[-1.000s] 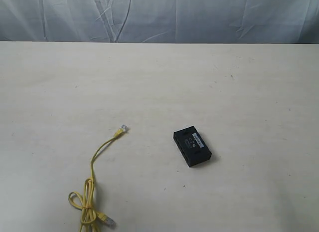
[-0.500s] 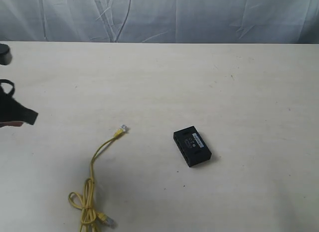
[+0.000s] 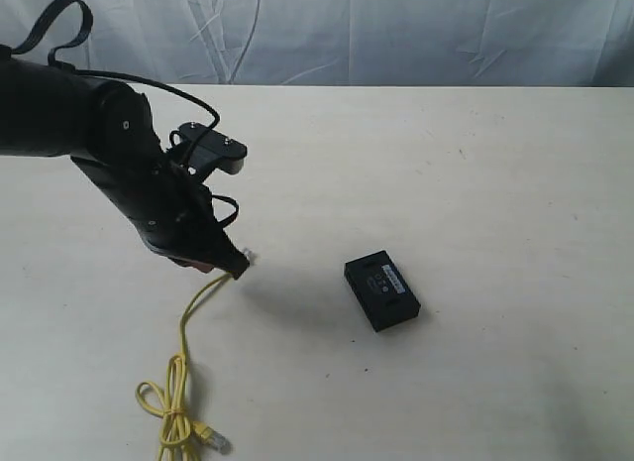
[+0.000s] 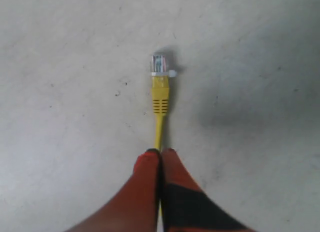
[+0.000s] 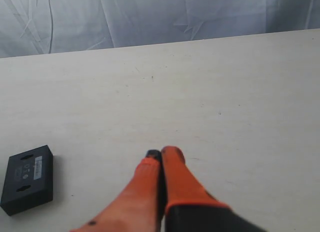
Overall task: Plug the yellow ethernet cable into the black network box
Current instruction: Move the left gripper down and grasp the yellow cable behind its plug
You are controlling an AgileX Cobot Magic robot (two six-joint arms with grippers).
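Left gripper [image 3: 236,271] had swung in, jaws pressed together over the thin bright-yellow ethernet cable [image 3: 184,327], plug end running straight ahead. Cable lay well apart from the small flat black plastic network box [image 3: 382,293]. Right gripper [image 5: 161,156], closed, faced empty table, that box off to its left.

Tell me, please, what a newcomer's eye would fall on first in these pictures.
The big black left arm dominates the left side, its closed jaws down at the yellow ethernet cable just behind its clear plug. To the right the black network box lies flat on the pale table.
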